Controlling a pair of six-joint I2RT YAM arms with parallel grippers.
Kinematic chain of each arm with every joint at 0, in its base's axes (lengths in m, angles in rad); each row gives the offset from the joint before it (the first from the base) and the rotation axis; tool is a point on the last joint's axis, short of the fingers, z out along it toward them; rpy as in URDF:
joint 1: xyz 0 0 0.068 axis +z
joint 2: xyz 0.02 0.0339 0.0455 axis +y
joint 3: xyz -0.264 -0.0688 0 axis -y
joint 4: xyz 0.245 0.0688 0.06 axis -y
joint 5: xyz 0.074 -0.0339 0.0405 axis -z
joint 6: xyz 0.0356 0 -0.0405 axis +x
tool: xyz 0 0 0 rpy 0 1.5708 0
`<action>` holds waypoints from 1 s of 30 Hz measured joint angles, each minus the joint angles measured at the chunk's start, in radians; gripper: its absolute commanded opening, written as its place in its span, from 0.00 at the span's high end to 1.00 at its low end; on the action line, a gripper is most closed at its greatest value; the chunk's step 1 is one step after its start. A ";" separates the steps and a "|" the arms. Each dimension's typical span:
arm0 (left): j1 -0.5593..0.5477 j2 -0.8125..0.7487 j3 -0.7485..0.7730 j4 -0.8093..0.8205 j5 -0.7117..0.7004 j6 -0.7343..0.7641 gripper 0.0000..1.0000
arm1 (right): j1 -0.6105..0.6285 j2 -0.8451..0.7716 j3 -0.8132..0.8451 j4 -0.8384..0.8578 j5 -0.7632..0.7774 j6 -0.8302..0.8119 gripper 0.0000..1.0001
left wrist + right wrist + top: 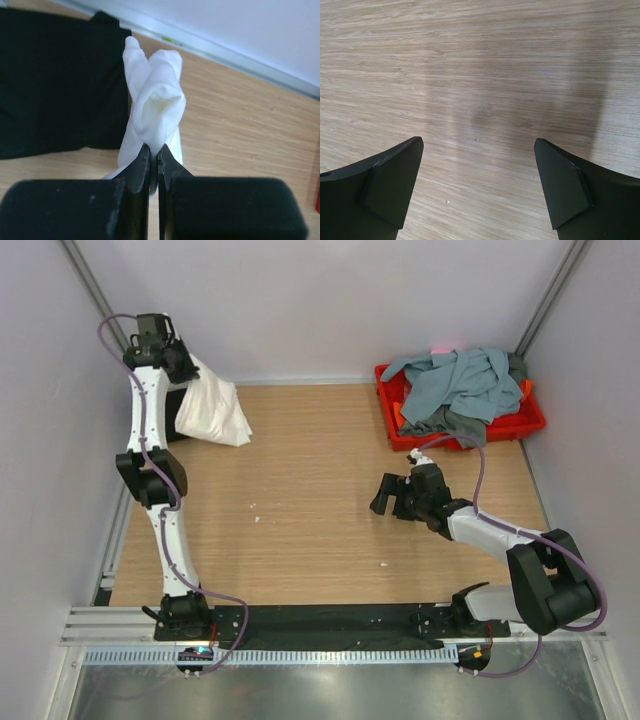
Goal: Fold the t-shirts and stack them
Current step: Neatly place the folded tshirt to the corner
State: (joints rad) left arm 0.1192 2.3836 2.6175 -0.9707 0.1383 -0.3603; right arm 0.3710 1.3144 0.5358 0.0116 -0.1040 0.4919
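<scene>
My left gripper [186, 368] reaches to the table's far left corner and is shut on a bunched fold of the white t-shirt [212, 408], which hangs down from it onto the wood. In the left wrist view the white t-shirt [157, 102] is pinched between the closed fingers of the left gripper [154, 150]. The black t-shirt [50, 85] lies flat just left of it. My right gripper [385, 495] hovers over bare wood right of centre. In the right wrist view the right gripper [479, 143] stands wide open with nothing between its fingers. A grey-blue t-shirt [460, 380] and a dark grey t-shirt [462, 426] lie heaped at the far right.
The heaped shirts sit in a red plastic tray [530, 423] at the far right corner. Pale walls close in the wooden table [300, 500] on the left, back and right. A metal rail runs along the left edge [112, 540].
</scene>
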 measured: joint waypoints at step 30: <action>0.044 0.014 0.044 0.158 -0.005 0.035 0.99 | -0.013 0.000 0.000 0.011 -0.029 0.000 0.00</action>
State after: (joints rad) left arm 0.1635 2.3981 2.6614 -0.8127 0.1329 -0.3252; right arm 0.3576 1.3148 0.5354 0.0227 -0.1326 0.4919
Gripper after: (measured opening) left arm 0.034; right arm 0.996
